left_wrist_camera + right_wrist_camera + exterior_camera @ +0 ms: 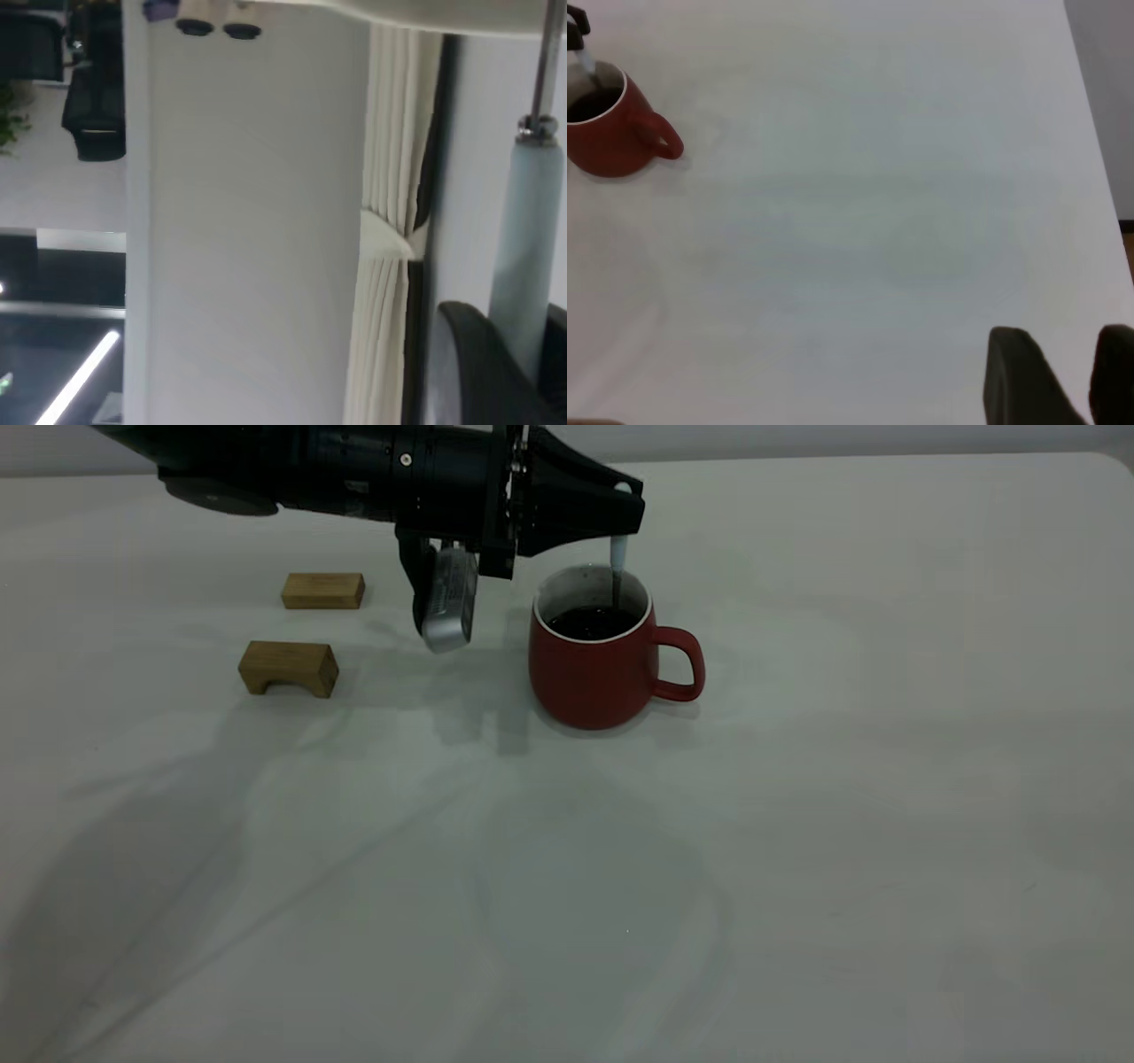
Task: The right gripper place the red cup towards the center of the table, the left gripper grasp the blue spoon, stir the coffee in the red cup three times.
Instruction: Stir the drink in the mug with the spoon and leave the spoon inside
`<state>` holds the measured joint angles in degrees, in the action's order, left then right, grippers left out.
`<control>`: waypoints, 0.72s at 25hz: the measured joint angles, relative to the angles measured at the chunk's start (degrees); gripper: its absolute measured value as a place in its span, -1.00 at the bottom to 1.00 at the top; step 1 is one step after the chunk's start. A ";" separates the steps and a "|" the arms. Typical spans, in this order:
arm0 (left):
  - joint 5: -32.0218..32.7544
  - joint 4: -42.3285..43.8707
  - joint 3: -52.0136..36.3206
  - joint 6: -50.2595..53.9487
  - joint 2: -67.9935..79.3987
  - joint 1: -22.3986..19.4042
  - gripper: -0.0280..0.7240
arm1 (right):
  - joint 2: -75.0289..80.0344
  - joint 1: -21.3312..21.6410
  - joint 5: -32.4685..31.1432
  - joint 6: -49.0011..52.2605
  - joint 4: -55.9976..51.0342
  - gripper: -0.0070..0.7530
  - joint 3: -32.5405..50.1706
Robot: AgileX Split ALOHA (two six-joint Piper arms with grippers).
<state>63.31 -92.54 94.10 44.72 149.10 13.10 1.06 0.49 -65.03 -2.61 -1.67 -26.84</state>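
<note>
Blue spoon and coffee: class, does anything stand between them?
No. The left gripper holds the blue spoon upright over the red cup, its lower end already in the coffee.

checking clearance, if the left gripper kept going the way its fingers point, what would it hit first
Probably nothing on the table: the left gripper, shut on the spoon, points sideways above the cup, and the way beyond looks free. Depth is hard to judge.

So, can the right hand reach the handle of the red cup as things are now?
Probably yes. The handle of the red cup points to the right side, and the table between it and the right hand is bare. The left hand holds the blue spoon from above only.
</note>
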 joint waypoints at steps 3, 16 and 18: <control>-2.21 5.41 0.00 4.81 -1.48 0.00 -0.51 | 0.00 0.00 0.00 0.00 0.00 -0.36 0.00; -2.50 -0.58 0.00 -4.52 -1.34 0.31 -0.51 | 0.00 0.00 0.00 0.00 0.00 -0.36 0.00; -1.35 -0.13 0.00 -1.56 -0.69 0.57 -0.51 | 0.00 0.00 0.00 0.00 0.00 -0.36 0.00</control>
<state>61.96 -92.67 94.10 43.16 148.40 13.67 1.06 0.49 -65.03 -2.61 -1.67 -26.84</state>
